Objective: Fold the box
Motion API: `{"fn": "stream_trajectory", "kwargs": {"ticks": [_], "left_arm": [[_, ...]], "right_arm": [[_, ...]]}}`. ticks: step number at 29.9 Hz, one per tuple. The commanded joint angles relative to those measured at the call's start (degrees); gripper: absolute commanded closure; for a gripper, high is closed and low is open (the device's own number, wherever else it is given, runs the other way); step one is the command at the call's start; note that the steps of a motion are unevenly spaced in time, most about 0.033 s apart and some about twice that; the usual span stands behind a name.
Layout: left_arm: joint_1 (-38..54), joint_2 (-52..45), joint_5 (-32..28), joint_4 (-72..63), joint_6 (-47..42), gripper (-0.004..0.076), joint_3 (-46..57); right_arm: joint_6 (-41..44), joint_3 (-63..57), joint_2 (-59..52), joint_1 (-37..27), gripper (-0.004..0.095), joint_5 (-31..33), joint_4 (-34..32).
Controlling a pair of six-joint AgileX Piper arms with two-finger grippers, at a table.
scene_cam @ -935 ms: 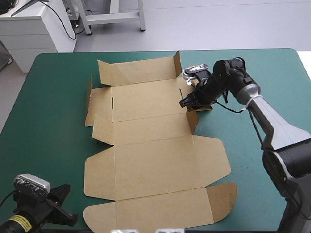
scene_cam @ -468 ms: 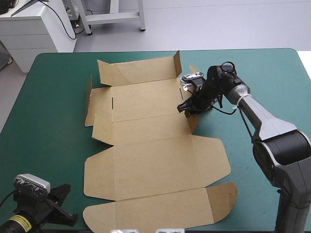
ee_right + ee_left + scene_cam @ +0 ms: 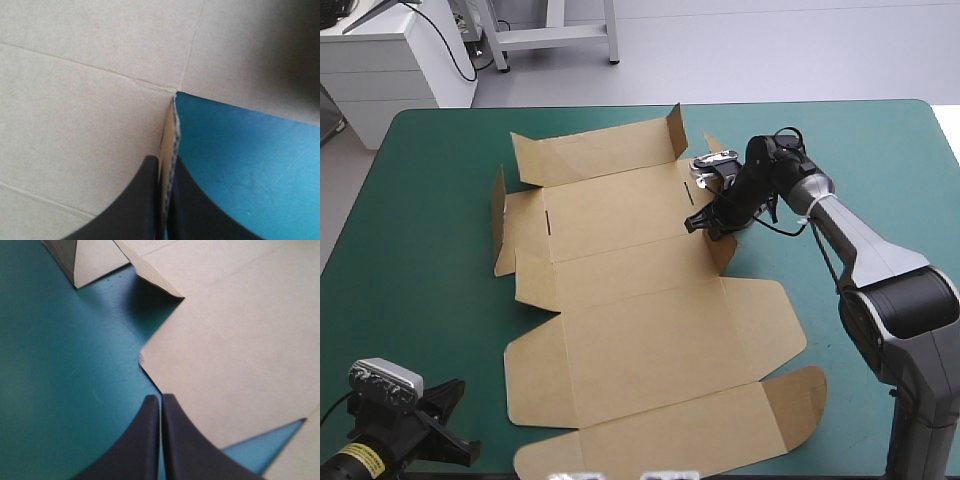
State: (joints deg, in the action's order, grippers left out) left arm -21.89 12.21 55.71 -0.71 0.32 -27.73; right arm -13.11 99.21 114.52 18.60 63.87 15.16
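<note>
The brown box [image 3: 640,310] lies as a cut sheet spread over the middle of the teal-green table, slightly skewed, with small flaps raised at its far and left edges. My right gripper [image 3: 705,222] is at the sheet's right edge, shut on a raised side flap [image 3: 169,137] whose thin edge runs up between the black fingers [image 3: 186,205]. My left gripper [image 3: 161,400] is shut with nothing in it. It hovers low at the near left corner of the table, its tip over the teal-green cover just beside a near-left edge of the box [image 3: 235,360].
Bare teal-green cover [image 3: 420,260] lies left of the sheet, and more [image 3: 900,170] lies right of the right arm. A white cabinet [image 3: 390,50] and a metal frame stand beyond the far edge.
The whole sheet has turned and slid: its near end has moved right and toward the front edge, its far end a little left. My right gripper keeps its hold on the flap.
</note>
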Motion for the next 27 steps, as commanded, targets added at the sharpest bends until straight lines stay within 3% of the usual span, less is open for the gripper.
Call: {"fn": "stream_trajectory", "kwargs": {"ticks": [1, 14, 21, 27], "left_arm": [[-0.3, 0.7, -3.5, -0.1, -0.3, 0.0731, -1.8], [-0.3, 0.7, -3.5, -0.1, -0.3, 0.0731, -1.8], [-0.3, 0.7, -3.6, -0.1, -0.3, 0.0731, -1.8], [-0.3, 0.7, -3.6, -0.1, -0.3, 0.0731, -1.8]], "right_arm": [[-2.5, 1.7, -3.1, 0.1, 0.0922, 1.2, 0.7], [-19.9, 4.8, -3.1, 1.0, 0.0921, 3.5, -0.1], [-23.6, 12.7, -1.6, 7.5, 0.0922, 4.0, -10.2], [-29.2, 17.6, 1.8, 13.5, 0.0923, 3.6, -9.7]]}}
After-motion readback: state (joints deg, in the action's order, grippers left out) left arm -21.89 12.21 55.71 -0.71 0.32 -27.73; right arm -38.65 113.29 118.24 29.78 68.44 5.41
